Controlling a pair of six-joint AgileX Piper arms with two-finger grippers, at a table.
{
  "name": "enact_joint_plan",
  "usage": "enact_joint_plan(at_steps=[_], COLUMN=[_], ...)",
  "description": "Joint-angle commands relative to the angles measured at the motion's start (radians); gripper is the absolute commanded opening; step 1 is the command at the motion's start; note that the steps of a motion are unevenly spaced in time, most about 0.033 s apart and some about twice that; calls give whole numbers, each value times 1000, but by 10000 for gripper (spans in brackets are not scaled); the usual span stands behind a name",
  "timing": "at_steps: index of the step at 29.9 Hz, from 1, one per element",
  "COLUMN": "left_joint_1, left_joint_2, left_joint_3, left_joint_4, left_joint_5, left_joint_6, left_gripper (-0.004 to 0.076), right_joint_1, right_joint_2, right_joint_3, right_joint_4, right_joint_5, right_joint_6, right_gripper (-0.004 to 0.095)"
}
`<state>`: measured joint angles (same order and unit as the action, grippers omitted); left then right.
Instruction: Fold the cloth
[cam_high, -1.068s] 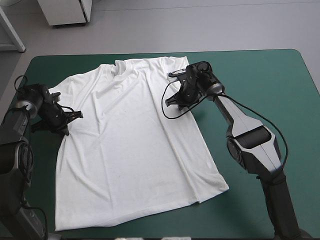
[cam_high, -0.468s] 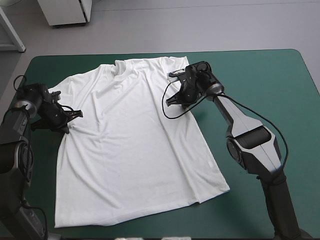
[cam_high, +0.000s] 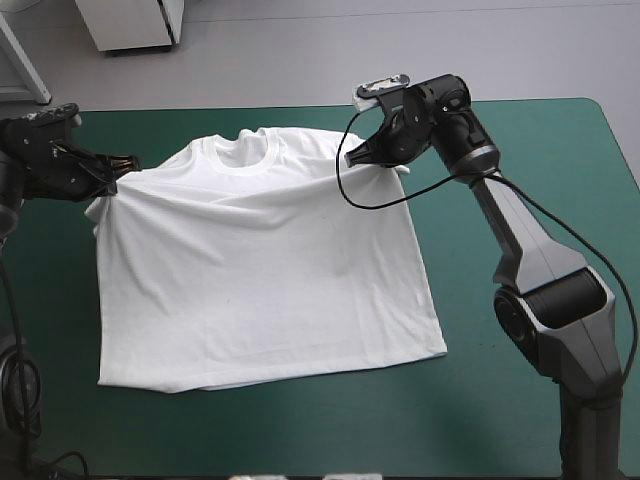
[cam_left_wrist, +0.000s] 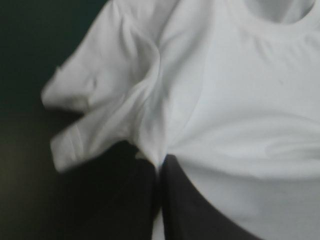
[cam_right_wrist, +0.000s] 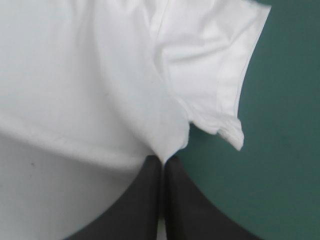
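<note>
Both arms are on the T-shirt (cam_high: 260, 270) now, one at each shoulder. Over on the left, the left jaws are pressed together with white cloth pinched at their tips, right where the sleeve (cam_left_wrist: 85, 115) meets the body, and that sleeve hangs crumpled beside them against the dark cover. On the right, the right jaws are likewise clamped on the shirt at the armpit seam, with the short right sleeve (cam_right_wrist: 215, 65) flaring out just beyond them over the teal-green cover (cam_right_wrist: 280, 150). From above, the shirt lies front up across the middle of the worktop (cam_high: 300, 420), with the neckline (cam_high: 245, 150) toward the far edge and the hem (cam_high: 270, 375) toward the near one. Between the two grips the cloth sags in long soft folds across the chest, while the lower half lies fairly flat and smooth. The left arm (cam_high: 40, 165) reaches in near the far left corner, and the right arm (cam_high: 520, 230) stretches in from the right side.
</note>
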<state>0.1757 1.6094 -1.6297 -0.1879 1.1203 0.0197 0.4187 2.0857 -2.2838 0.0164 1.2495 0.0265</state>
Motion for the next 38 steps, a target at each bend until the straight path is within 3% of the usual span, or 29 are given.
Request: enact_joint_plan(at_steps=[1,13,25,28,33,38], left_joint_1=[2,-3,-283,-320,-321,-321], left_joint_2=[-125,-243,-243,-236,-168,-61], left_joint_3=[-55,-200,-434,-441,-441,-441], left_joint_4=[-38,-270,-27,31,79,75], left_joint_5=[-24,-25,19,-28,-105,-203], left_joint_6=[8,142,120,87,58,54], left_gripper=[-9,-9,-9,-9,-9,-9], right_joint_1=[-6,-6,-6,-6,-6,-56], right_joint_2=[-146,-461,-691,-697,-627,-524], right_joint_3=[-26,37,137,137,137,137], right_joint_4=[-46,-230,-284,-303,-461,-515], right_joint_5=[1,1,1,1,-8,-140], right_joint_6=[0,26,60,60,52,125], right_gripper=[-17,-17,-17,-17,-17,-17])
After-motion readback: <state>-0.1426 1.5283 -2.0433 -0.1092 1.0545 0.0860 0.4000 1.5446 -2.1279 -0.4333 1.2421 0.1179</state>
